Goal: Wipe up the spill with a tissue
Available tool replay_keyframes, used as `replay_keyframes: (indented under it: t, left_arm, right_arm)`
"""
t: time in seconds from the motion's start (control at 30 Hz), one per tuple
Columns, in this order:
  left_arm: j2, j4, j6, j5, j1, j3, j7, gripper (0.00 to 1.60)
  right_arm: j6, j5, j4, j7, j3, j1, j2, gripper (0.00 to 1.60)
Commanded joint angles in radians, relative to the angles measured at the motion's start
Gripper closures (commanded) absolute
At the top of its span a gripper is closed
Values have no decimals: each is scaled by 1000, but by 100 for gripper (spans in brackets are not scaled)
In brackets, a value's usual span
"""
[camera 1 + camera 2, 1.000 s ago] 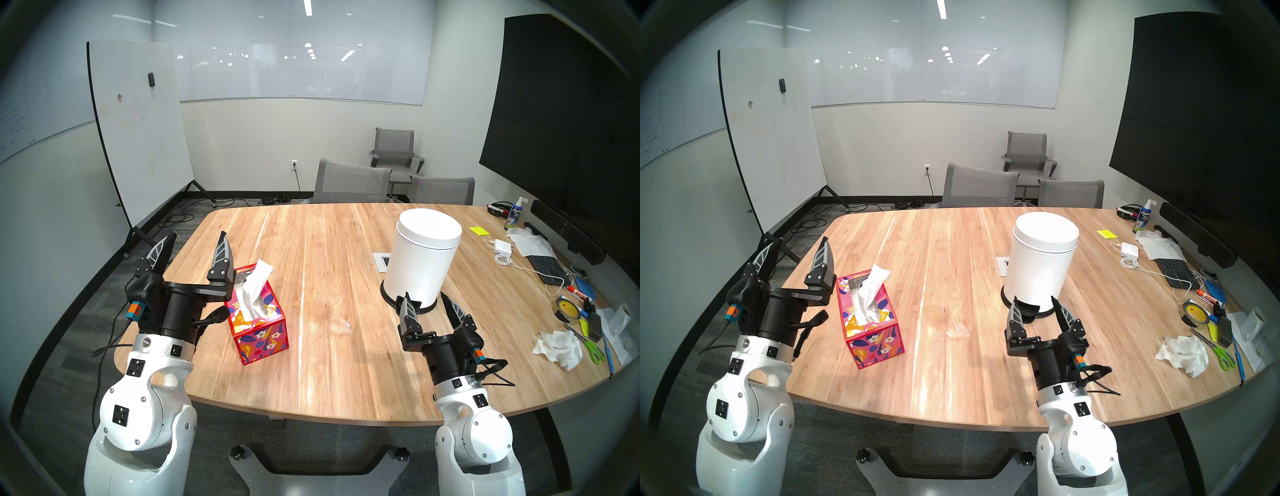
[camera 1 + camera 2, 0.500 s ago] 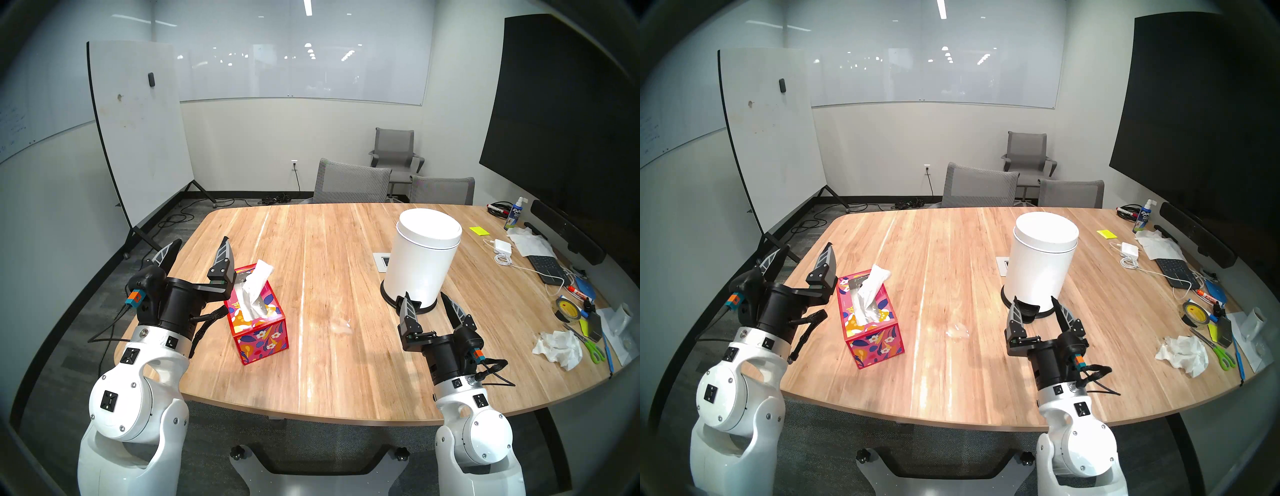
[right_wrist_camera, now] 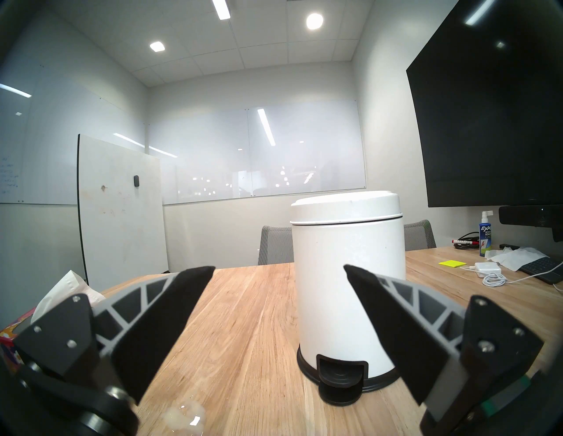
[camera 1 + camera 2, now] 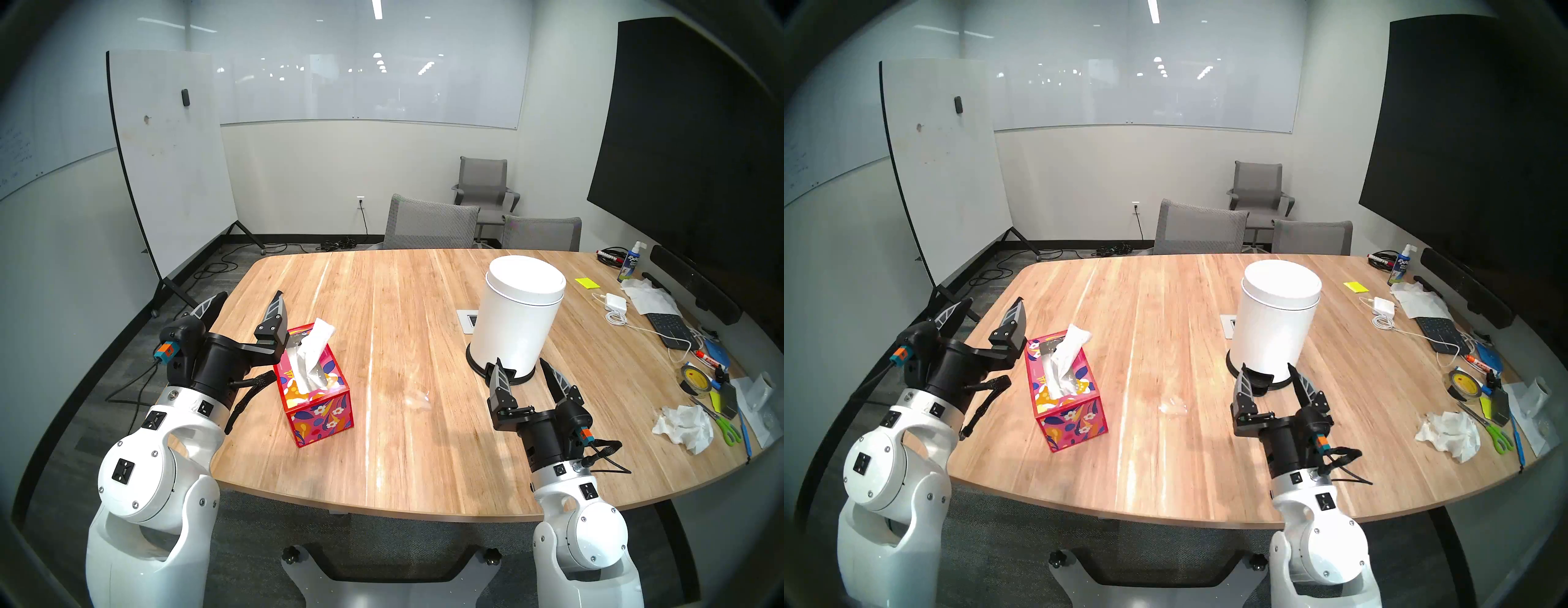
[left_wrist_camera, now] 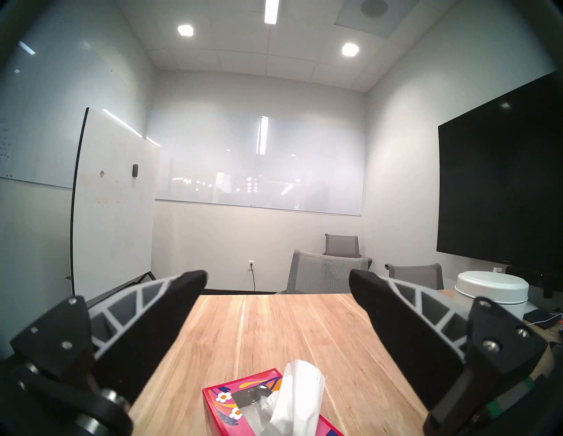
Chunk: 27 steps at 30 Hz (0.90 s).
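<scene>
Left gripper, jaws wide and empty, has tipped forward beside thin white paper tissue; clear glossy spill unwiped.

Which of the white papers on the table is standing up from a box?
The tissue, rising from the red floral box. The crumpled wad and the flat sheet lie loose on the table.

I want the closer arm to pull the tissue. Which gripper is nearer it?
Left. The left gripper hovers open just beside the tissue in its box; the right gripper is across the table by the bin.
</scene>
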Motion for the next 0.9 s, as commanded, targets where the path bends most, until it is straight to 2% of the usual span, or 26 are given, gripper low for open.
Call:
replay_keyframes:
  t: [0.0, 0.87]
  left_arm:
    - [24, -30, 52, -12, -46, -13, -9, 0]
    - [41, -30, 256, -82, -138, -44, -23, 0]
  right_arm:
    - [-3, -1, -18, 2, 0, 3, 2, 0]
    - [-3, -1, -18, 2, 1, 3, 2, 0]
